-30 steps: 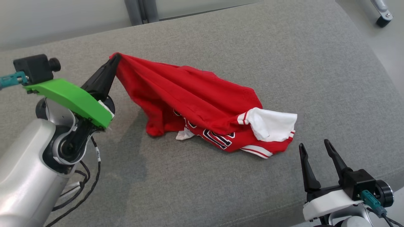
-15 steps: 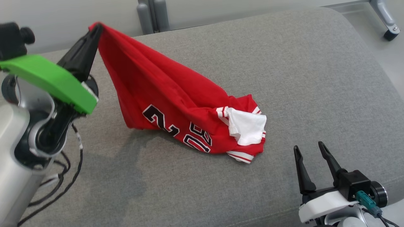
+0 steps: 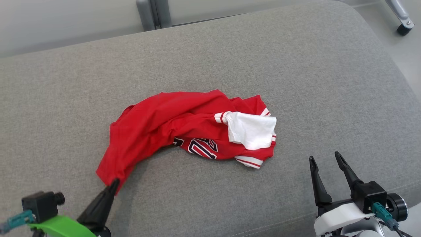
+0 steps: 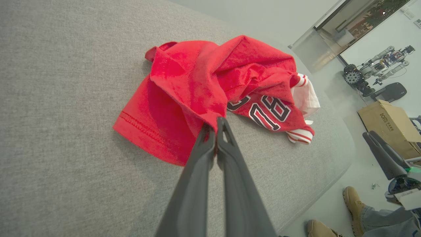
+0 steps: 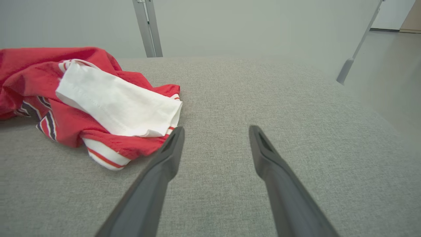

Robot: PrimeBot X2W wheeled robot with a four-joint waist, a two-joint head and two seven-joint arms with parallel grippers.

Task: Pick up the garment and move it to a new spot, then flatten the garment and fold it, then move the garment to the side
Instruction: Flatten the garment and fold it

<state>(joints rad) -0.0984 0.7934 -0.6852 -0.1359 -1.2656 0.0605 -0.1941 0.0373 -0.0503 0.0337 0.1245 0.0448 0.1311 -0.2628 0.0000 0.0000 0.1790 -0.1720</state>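
Observation:
The garment (image 3: 171, 121) is a red jersey with dark numbers and a white sleeve (image 3: 251, 130), lying crumpled on the middle of the grey cushion (image 3: 210, 56). My left gripper (image 3: 115, 181) sits low at the near left, shut on the garment's red hem corner. In the left wrist view the left gripper (image 4: 217, 121) has its tips pressed together at a fold of the garment (image 4: 197, 72). My right gripper (image 3: 324, 156) stands open at the near right, apart from the cloth. In the right wrist view the right gripper (image 5: 217, 130) has nothing between its fingers, and the garment (image 5: 33, 65) lies just left of it.
A grey metal post (image 3: 151, 13) stands behind the cushion, and a caster leg (image 3: 401, 23) at the far right. Off the cushion's edge are a cardboard box (image 4: 388, 121) and a person's shoes (image 4: 353, 200) on the floor.
My left gripper held the hem high at the far left, then came down toward the near left with it. The garment now lies low and slack. The right gripper stayed put.

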